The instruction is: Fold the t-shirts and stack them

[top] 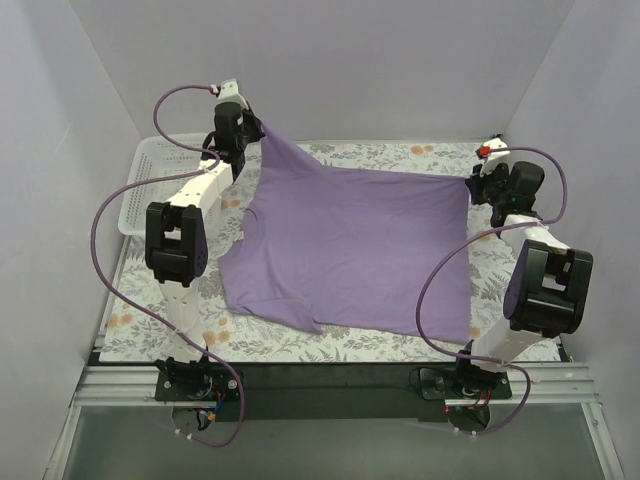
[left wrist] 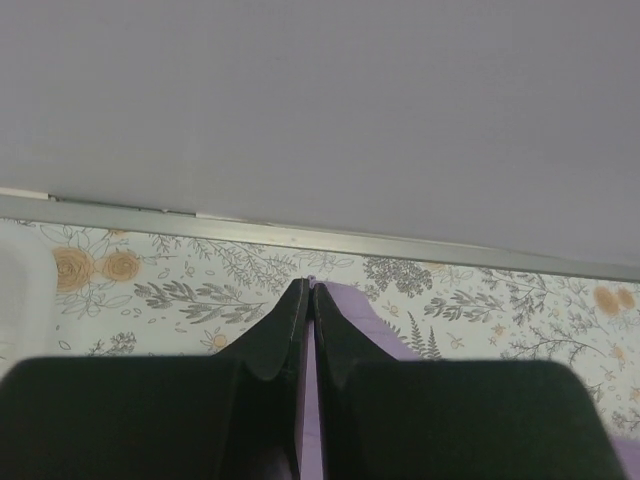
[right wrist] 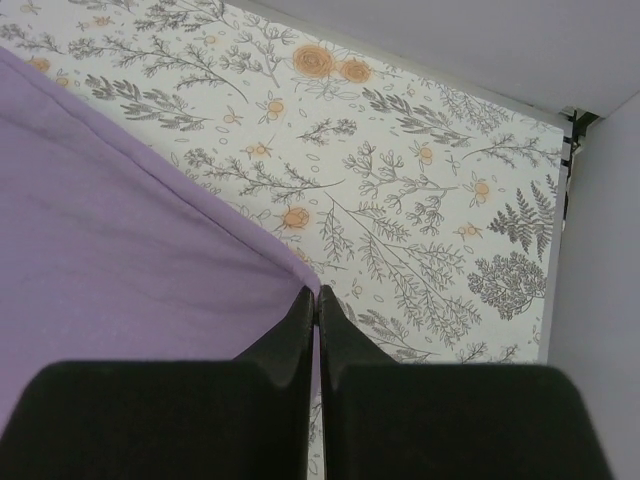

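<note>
Top view alone shows the whole t-shirt (top: 350,245) spread on the floral table (top: 400,155), beside the white basket (top: 150,180) (not in it). Wrist views show left gripper (left wrist: 312,290) and right gripper (right wrist: 316,292) pinching its far corners, jaws pressed tight on purple cloth.

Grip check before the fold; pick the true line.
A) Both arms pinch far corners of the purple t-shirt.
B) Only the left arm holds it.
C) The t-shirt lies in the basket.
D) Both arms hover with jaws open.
A: the left gripper and right gripper each have jaws shut on the t-shirt.
</note>
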Robot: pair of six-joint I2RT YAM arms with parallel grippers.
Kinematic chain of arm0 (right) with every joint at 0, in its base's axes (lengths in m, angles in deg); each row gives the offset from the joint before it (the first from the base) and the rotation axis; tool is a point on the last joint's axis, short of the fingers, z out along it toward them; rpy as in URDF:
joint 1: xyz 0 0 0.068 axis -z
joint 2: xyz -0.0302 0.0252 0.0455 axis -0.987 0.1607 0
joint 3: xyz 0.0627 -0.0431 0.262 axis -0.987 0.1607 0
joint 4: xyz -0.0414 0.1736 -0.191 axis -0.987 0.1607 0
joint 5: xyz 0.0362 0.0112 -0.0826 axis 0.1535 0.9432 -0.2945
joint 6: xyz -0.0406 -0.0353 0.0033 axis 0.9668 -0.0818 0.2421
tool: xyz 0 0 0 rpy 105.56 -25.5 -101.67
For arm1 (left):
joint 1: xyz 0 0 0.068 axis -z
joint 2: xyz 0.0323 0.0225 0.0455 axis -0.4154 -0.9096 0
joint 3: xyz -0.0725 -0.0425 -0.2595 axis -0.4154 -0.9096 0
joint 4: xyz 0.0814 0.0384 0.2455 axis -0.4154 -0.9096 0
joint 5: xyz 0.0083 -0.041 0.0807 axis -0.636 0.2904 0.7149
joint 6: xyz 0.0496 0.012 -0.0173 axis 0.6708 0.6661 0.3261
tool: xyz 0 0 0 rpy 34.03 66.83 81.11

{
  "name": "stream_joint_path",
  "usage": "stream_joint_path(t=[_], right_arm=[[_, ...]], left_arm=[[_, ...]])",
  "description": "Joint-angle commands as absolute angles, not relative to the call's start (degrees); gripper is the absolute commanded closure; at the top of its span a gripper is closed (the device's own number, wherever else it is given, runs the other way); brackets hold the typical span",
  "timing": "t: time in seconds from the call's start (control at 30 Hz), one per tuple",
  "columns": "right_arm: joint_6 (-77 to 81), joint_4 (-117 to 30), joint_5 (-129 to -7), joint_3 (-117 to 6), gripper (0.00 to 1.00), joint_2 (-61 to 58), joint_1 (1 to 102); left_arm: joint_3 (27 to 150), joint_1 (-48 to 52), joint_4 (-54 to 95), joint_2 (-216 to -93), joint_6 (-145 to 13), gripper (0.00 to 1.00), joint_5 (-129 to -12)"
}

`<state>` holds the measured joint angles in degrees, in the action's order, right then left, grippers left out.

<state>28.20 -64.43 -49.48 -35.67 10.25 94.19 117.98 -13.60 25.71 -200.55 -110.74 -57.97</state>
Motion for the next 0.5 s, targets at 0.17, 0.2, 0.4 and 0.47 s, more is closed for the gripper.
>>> stream_joint_path(t=[0.17, 0.2, 0.4, 0.47], right_arm=[[25.19, -67.86, -47.9, -37.98, 0.99, 11.64, 93.94], [25.28, -67.86, -48.25, -37.46, 0.99, 11.2, 93.94], [28.51, -65.94, -46.26, -34.82, 0.99, 5.25, 94.2], [32.03, -58.93, -42.13, -32.89, 0.99, 1.28, 94.11]], left_arm=[[117.7, -14.44, 24.97, -201.09, -111.38, 1.0, -62.11], [117.52, -14.44, 24.88, -201.01, -111.29, 1.0, -64.2], [114.37, -14.44, 24.88, -196.19, -111.64, 1.0, -67.9], [111.21, -14.44, 25.93, -192.33, -112.34, 1.0, -69.13]])
